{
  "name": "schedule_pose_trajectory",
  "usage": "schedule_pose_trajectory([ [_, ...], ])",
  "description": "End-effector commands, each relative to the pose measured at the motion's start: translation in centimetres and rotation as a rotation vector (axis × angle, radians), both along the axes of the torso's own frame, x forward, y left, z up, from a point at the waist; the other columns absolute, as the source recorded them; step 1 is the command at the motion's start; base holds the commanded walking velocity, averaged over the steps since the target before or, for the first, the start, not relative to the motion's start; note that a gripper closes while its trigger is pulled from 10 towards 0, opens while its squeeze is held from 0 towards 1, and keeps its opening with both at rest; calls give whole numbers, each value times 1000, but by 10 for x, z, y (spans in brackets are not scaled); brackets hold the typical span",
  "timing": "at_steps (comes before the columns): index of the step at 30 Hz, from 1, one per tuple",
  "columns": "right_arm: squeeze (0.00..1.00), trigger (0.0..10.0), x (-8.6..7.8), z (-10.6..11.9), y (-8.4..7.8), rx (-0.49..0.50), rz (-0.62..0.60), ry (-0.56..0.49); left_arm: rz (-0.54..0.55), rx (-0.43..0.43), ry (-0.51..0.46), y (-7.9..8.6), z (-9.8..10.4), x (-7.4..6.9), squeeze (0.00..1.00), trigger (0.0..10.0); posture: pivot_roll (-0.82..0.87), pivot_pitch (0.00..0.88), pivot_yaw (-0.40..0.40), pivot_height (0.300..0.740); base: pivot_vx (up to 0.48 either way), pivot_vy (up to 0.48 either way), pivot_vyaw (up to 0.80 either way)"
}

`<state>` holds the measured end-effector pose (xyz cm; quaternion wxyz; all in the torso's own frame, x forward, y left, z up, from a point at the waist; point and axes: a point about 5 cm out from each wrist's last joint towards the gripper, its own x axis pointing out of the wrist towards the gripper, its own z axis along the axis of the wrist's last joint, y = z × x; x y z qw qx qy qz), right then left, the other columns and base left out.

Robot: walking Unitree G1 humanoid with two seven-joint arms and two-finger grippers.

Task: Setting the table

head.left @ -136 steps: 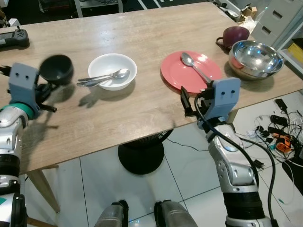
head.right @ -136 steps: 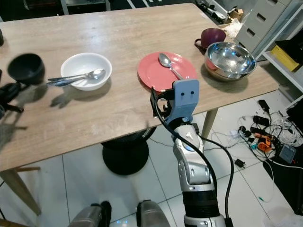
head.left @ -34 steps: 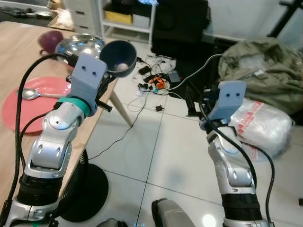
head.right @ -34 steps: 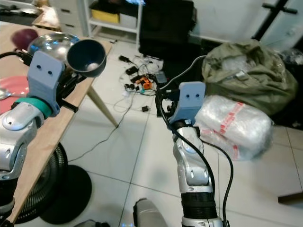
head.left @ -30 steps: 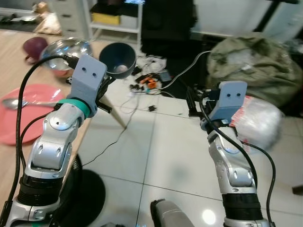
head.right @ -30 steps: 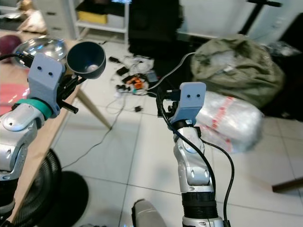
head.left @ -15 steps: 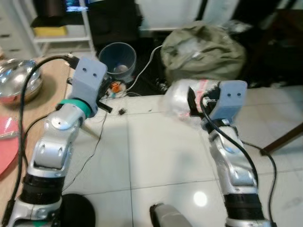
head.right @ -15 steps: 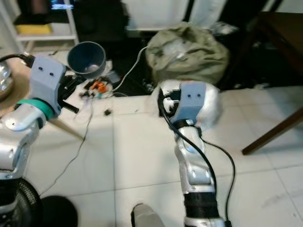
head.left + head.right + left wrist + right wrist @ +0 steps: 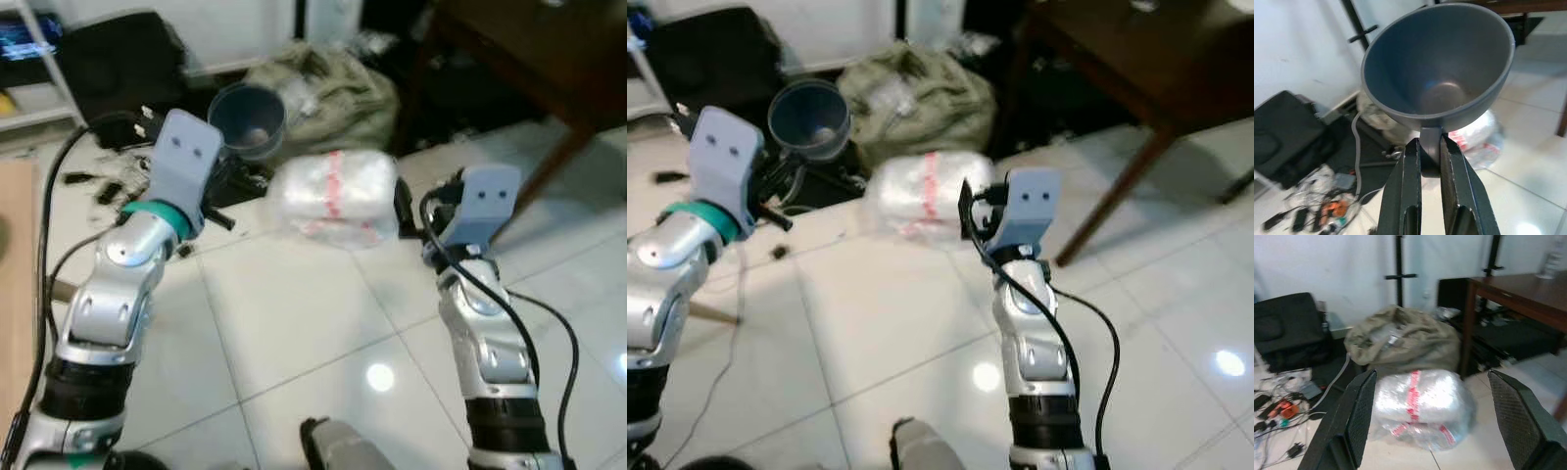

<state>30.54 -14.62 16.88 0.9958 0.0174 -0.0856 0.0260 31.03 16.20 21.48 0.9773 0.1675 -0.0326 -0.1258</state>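
Your left gripper (image 9: 1430,161) pinches the dark bowl (image 9: 1437,78) by its handle, holding it upright just above the fingers so it carries level, while your right gripper (image 9: 1432,416) rides empty, fingers spread wide.

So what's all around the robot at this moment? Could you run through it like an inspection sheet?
Surface: white tiled floor.
Job's things: dark grey cup, held up by its handle.
Clutter: plastic-wrapped bundle; olive bag; black case.
Grippers: left pincer shut on the cup; right pincer open, nothing between its fingers.
Cables: tangle on the floor by the case.
Surroundings: dark wooden table; white wall.
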Motion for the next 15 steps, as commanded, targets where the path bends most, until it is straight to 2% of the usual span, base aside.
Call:
schedule_pose_trajectory([
  [1,0,10000,0,-5,0,-1,9,26,33,-13,2,2,-5,-1,0,10000,-123,18,23,740,0,0,-800],
  [7,0,10000,8,-7,8,-10,70,37,143,-28,-6,14,-14,-11,0,10000,-72,20,-24,740,0,0,-800],
  [9,0,10000,17,-6,21,-5,141,37,238,-10,1,30,-20,-24,0,10000,-21,22,-54,740,0,0,-800],
  [12,0,10000,22,-4,29,1,181,32,286,8,10,40,-24,-32,0,10000,2,25,-65,740,0,0,-800],
  [15,0,10000,23,-3,32,5,193,30,301,13,13,43,-25,-34,0,10000,2,25,-65,740,0,0,-800],
])
